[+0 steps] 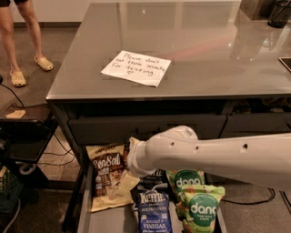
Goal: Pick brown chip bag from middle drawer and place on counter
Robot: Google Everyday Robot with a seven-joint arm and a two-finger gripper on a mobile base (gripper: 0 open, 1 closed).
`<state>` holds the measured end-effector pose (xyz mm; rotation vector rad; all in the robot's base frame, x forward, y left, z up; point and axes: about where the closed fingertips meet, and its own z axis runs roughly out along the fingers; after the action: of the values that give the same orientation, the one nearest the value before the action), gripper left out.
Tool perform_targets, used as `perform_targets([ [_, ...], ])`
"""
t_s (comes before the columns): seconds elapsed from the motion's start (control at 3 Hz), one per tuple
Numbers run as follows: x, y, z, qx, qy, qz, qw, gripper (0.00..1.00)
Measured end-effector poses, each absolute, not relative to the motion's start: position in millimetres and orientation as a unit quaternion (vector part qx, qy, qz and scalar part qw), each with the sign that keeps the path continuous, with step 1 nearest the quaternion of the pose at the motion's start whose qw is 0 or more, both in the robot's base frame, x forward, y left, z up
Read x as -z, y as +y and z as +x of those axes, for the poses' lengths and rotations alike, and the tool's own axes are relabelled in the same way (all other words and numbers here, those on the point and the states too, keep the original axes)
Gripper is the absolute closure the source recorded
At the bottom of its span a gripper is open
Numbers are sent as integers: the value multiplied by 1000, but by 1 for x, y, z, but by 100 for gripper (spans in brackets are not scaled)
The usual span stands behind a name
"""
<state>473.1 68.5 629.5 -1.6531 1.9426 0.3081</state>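
Nearest the camera, below the tabletop's near edge: middle drawer [84, 214] pulled open, dark grey with thin side walls, filled with snack bags. At its left side, lying flat and face up: brown chip bag [105, 175], dark brown with tan-yellow ends and white script lettering. Just beside it, at the centre: blue Kettle bag [152, 214]. To the right: two green Dang bags [200, 211], one partly over the other.

Reaching in from the right edge of the view, above the drawer: thick white arm [218, 157], hiding the tops of the Kettle and Dang bags. At its tip: gripper [128, 181], pale cream, low over the right edge of the brown chip bag, touching or nearly so. The gripper stands wide open, and nothing is held.

Behind the arm, under the near edge: flat grey drawer front [113, 129], closed.

Above: glossy grey tabletop [204, 54]. Close to its near edge, left of centre: white paper note [136, 68] with handwriting, slightly askew. At the far right corner: dark container [278, 13]. Past the left edge, on the floor near the far left corner: bare legs [20, 41] in yellow clogs.
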Motion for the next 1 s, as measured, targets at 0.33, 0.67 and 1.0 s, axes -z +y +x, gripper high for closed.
perform_targets([
  [0.33, -583, 72, 466, -126, 732, -608, 281, 0],
  [0.67, -544, 85, 472, -148, 736, -591, 295, 0],
  [1.0, -507, 103, 482, -175, 739, -574, 305, 0],
])
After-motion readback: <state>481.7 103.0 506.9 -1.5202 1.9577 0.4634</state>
